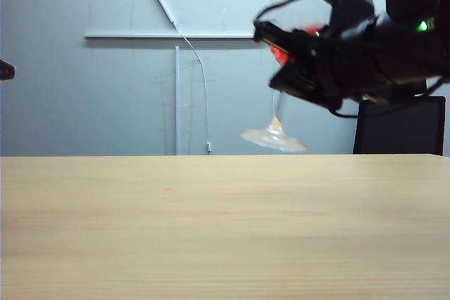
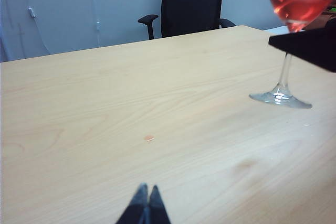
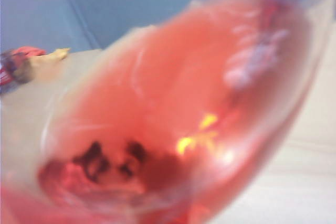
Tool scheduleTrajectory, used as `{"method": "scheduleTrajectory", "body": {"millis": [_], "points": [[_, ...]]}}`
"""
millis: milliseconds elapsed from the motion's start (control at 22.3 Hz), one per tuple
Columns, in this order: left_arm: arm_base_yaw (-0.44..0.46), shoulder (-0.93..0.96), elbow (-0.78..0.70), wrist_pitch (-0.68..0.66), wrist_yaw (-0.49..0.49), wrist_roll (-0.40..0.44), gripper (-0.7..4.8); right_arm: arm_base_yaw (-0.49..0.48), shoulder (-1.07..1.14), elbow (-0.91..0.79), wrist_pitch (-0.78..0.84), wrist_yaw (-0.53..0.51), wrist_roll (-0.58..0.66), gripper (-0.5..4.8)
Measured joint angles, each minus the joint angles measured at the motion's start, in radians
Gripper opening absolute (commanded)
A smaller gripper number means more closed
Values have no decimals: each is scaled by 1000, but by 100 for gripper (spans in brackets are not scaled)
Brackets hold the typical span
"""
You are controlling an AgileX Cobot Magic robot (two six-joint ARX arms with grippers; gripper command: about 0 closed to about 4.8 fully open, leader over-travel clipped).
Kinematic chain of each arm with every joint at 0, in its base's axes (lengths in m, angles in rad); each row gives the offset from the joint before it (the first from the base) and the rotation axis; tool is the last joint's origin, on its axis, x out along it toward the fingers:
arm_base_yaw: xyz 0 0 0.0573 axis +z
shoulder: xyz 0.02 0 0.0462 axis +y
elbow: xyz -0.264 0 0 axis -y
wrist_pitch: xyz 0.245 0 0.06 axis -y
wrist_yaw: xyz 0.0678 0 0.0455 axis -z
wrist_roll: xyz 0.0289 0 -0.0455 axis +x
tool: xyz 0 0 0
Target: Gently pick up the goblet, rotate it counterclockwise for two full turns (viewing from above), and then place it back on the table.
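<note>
**Goblet held tilted above the table**

The light beige wood-grain table (image 1: pixel 211 230) fills the foreground. Above its far right edge, the black right gripper (image 1: pixel 299 68) is clamped on the stem of a clear goblet (image 1: pixel 275 131) of red liquid. Its stem slants, foot lowest and clear of the table. The left gripper (image 2: pixel 145 205) hovers, fingertips together, holding nothing.

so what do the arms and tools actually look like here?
Right arm: black, boxy housings, a small green light, loose black cables looping over the right tool. Left tool: two slim, dark, tapered fingers.
</note>
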Motion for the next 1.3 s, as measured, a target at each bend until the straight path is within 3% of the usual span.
{"method": "scheduleTrajectory", "body": {"millis": [314,448,941,1300], "points": [[0,0,0,0,0,0,-5,-78,83,44,-17,-106,165,-4],[0,0,0,0,0,0,-5,-83,122,107,-46,-134,172,-4],[0,0,0,0,0,0,-5,-52,127,379,-525,-141,-94,-4],[0,-1,0,0,0,0,-5,26,118,414,-609,-96,-336,-4]]}}
